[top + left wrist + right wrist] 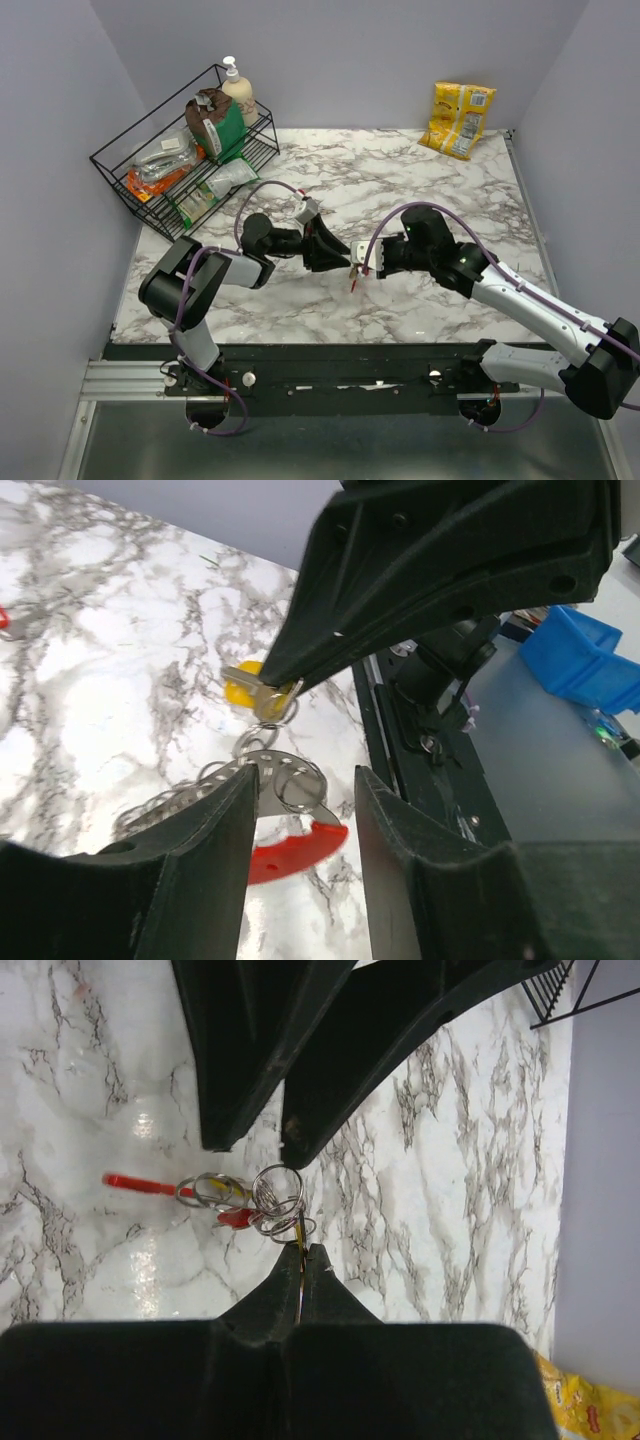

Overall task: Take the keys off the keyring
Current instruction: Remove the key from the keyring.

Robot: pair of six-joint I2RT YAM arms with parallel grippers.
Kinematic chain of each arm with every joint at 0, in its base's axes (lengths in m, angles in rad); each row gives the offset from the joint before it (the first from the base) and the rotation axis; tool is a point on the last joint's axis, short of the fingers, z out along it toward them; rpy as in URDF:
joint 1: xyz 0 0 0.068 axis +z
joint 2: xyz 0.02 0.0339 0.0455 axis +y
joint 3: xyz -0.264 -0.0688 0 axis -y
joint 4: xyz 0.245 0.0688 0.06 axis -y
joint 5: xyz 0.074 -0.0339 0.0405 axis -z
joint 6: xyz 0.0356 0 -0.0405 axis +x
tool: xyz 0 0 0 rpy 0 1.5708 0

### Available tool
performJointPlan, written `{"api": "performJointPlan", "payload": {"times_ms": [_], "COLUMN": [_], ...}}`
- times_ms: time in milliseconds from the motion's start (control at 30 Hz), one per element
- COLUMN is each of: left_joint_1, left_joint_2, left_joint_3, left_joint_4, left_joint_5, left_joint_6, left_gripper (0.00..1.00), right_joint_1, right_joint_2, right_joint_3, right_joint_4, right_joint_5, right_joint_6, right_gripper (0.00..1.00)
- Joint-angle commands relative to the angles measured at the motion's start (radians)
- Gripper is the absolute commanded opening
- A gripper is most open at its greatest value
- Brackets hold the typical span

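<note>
My right gripper [302, 1248] is shut on a yellow-headed key [250, 692], pinching its blade so that it hangs above the marble table. From that key dangles the keyring [292, 788], a cluster of thin silver rings [278, 1196] joined to a red curved loop [298, 846]. A red-tagged key [236, 1218] and a thin red piece [135, 1183] hang with the rings. My left gripper [305, 776] is open, its two fingers either side of the rings and red loop without clamping them. In the top view both grippers [340, 256] meet at the table's middle.
A black wire rack [120, 165] holding packets and a soap bottle [238, 90] stands at the back left. A yellow snack bag [458, 118] leans in the back right corner. A blue bin [585, 660] sits beyond the table's front rail.
</note>
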Motion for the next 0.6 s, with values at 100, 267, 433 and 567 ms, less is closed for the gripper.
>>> {"api": "performJointPlan", "payload": {"times_ms": [100,267,433,567], "left_joint_1": [0.042,0.035,0.014,0.008], "left_joint_2": [-0.059,-0.032,-0.013,-0.022], "left_joint_3": [0.016,0.023,0.026,0.031], "left_joint_4": [0.347,0.346,0.346,0.347], "left_joint_5": [-0.026,-0.034,-0.034,-0.019], "left_joint_6": [0.013,0.016,0.027,0.022], "left_gripper": [0.57,0.59,0.62,0.62], "right_joint_1": [-0.007,-0.007,-0.007,-0.007], "right_joint_2": [0.0,0.003,0.003,-0.005], "right_joint_3": [0.02,0.041,0.067,0.08], "right_joint_4": [-0.037,-0.067,-0.114,-0.128], "right_joint_5": [-0.073,-0.115,-0.153,-0.156], "right_joint_6": [-0.011,-0.01,-0.01,-0.01], "right_gripper": [0.01,0.01,0.01,0.01]}}
